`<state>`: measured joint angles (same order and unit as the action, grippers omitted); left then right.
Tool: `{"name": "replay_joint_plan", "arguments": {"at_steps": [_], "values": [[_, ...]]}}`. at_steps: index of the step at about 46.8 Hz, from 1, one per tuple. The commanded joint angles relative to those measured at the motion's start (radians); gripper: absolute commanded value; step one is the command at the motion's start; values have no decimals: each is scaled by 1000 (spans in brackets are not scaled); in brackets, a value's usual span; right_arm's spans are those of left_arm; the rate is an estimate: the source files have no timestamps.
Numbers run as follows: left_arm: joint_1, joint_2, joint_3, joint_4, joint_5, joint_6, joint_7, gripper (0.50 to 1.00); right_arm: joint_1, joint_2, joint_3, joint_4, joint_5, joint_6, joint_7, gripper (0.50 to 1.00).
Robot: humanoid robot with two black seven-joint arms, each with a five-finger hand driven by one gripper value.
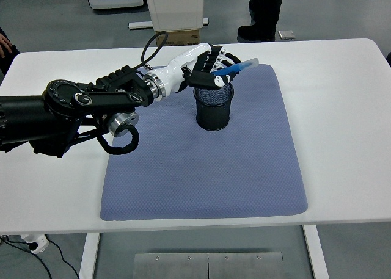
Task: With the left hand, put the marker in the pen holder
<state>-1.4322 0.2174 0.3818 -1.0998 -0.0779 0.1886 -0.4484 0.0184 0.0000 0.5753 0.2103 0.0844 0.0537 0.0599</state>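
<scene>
While I've got the feed up, biggest thing first: the white bench (342, 108) fills most of the view, and a blue-grey mat (201, 169) lies flat across its middle. My left arm (73, 105) comes in from the left edge, black and bulky, stretched across the far left part of the mat with a cable loop hanging off the forearm and another arching up behind the wrist. The wrist section turns white and angles up toward the far side of the mat.

At the end of it, the left hand (211, 62) sits just above the rim of the pen holder (214, 107), a black mesh cup standing upright on the far half of the mat. The fingers (225, 58) are curled around the marker (237, 69), so it's properly gripped, not loose. The marker is blue with a paler cap end, tilted, cap end sticking up and out to the right past the hand, while the lower end points down over the holder's opening. I can't tell whether the tip is already inside the rim or only right above it.

Someone's legs and a dark shoe (253, 30) show on the floor beyond the bench.
</scene>
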Motion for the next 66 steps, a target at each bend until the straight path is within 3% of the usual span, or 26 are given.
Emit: {"name": "replay_joint_plan", "arguments": {"at_steps": [1,26,28,29,30,32,38,54,57,66], "values": [[16,0,-14,0,0,0,0,500,0,0,0,1,0,0,0,1000],[104,-46,-78,57,-57,-1,-23,500,0,0,0,0,0,0,0,1000],[104,-50,-78,57,-59,0,-23,548,0,0,0,0,0,0,0,1000],[104,-50,-78,57,-59,0,-23,549,0,0,0,0,0,0,0,1000],[105,-55,-78,57,-59,0,-23,665,0,0,0,0,0,0,0,1000],[105,-56,-78,57,-60,0,-23,745,0,0,0,0,0,0,0,1000],[105,-64,-78,57,-69,0,-21,897,0,0,0,0,0,0,0,1000],[98,-49,-132,57,-69,2,-21,962,0,0,0,0,0,0,0,1000],[93,-44,-152,57,-68,0,-21,994,0,0,0,0,0,0,0,1000],[78,-24,-214,63,-63,0,-21,1000,0,0,0,0,0,0,0,1000]]}}
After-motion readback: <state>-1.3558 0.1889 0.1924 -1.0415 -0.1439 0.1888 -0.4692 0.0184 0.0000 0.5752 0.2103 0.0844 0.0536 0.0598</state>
